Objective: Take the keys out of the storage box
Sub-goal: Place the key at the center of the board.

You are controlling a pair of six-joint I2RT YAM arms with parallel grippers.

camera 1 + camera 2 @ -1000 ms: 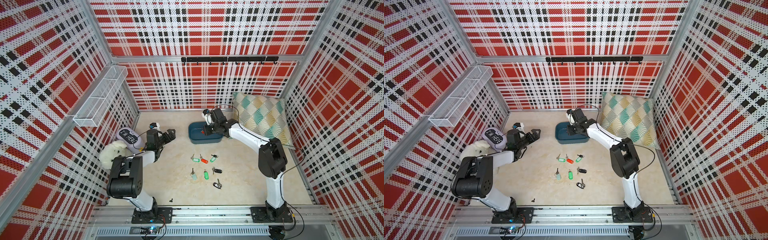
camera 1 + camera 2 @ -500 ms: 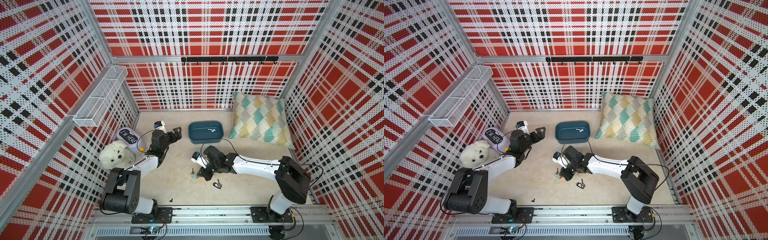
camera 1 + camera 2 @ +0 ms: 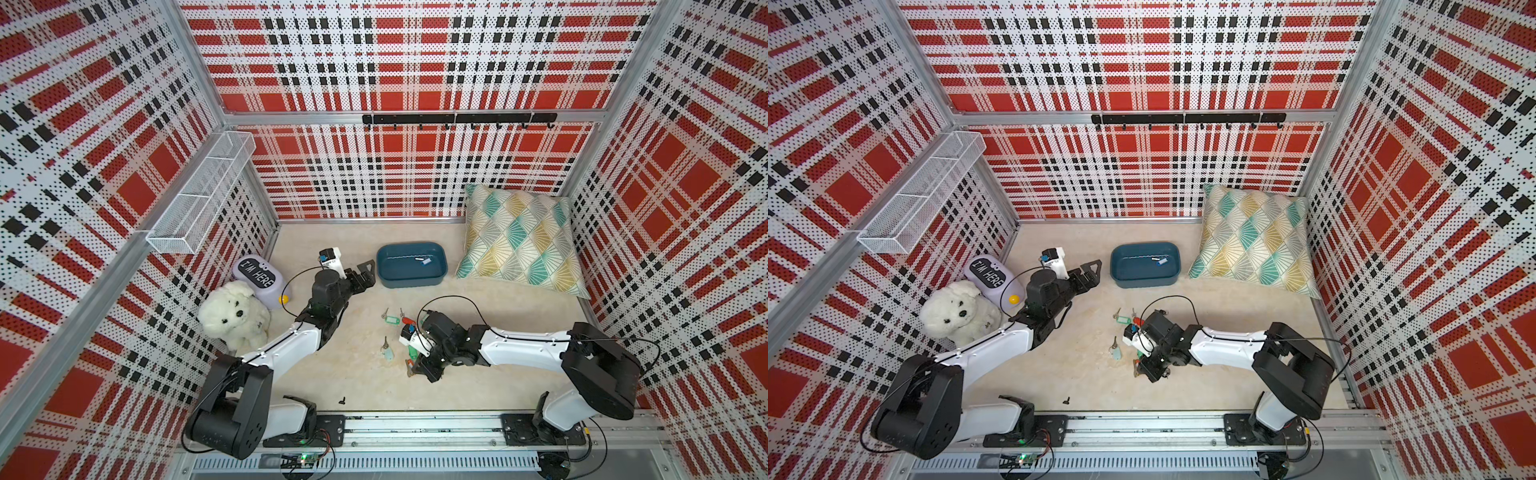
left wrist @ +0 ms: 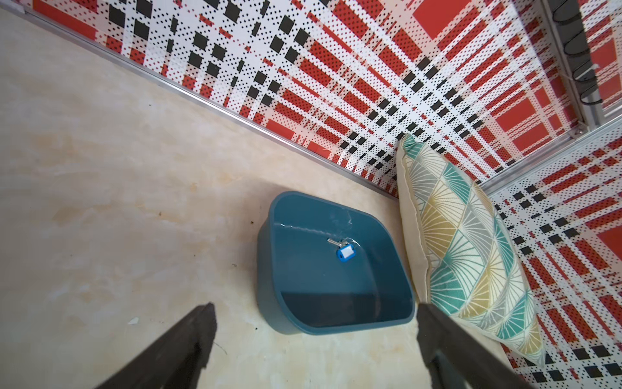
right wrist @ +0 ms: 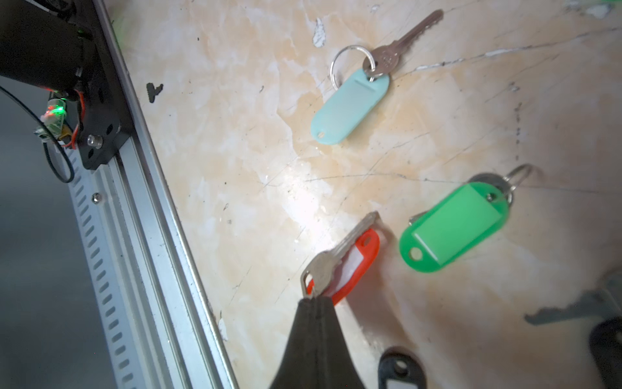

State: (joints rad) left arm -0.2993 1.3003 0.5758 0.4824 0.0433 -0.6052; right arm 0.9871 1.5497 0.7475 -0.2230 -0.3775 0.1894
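**Scene at the moment of carrying a key.** We show the shallow dark teal-blue plastic storage box (image 3: 409,281) at the far middle of the beige marbled tabletop (image 3: 332,365). It sits just left of the square fabric pillow with a teal, ochre and grey fan pattern (image 3: 519,237); we cannot tell whether the two touch. One small silver key on a blue oblong plastic tag (image 4: 345,252) lies flat on the box floor, towards its far right part.

The left gripper (image 3: 365,275) hangs just left of the box, apart from it. Its two black fingers (image 4: 198,330) are spread wide with nothing between them.

The right gripper (image 5: 316,301) is low over the near middle of the tabletop, well apart from the box. Its jaws are pressed together on the ring end of a silver key with a red oblong plastic tag (image 5: 355,261). We cannot tell whether that tag rests on the surface.

Just beyond it lies a key under a bright green plastic tag (image 5: 452,229). A key on a pale mint plastic tag (image 5: 350,107) lies to the left. A black plastic tag (image 5: 400,370) is cut off by the edge of the right wrist view. In both top views a second green-tagged key (image 3: 392,322) and a second red-tagged key (image 3: 408,321) lie side by side between this gripper and the box.

At the left wall we see a white plush dog (image 3: 232,316) and a lilac rounded case lettered "I'M HERE" (image 3: 259,274), with a white wire-mesh basket (image 3: 199,199) mounted above.
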